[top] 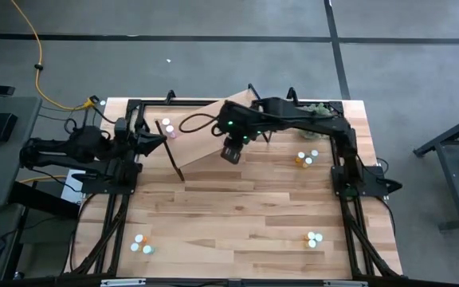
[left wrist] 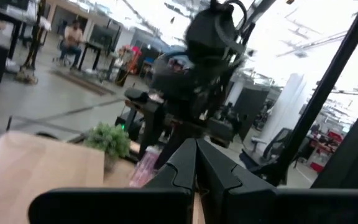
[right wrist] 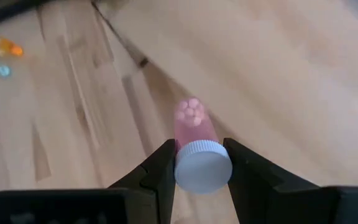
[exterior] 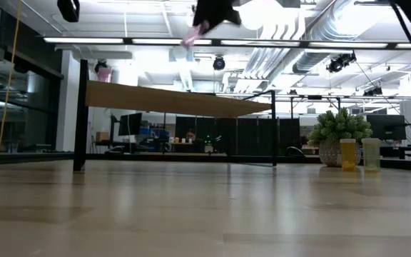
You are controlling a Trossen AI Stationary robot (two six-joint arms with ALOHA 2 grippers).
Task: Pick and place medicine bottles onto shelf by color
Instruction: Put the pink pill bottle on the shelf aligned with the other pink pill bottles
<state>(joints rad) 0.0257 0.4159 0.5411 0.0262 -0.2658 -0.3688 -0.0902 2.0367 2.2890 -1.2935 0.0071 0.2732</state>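
Nearest the right wrist camera, the white cap of a pink medicine bottle (right wrist: 196, 146) sits pinched between the right gripper's (right wrist: 199, 163) fingers (right wrist: 160, 168), partly closed on it, its long axis running straight out ahead of them towards the light-wood shelf (top: 205, 131) below and beyond. In the high view this gripper hangs over the shelf's near edge, the farther arm from the two pink bottles (top: 168, 127) standing on the shelf's left end, while the left gripper (top: 159, 141) waits just beside that end with fingers fully closed on nothing. No label or writing is legible on any bottle.
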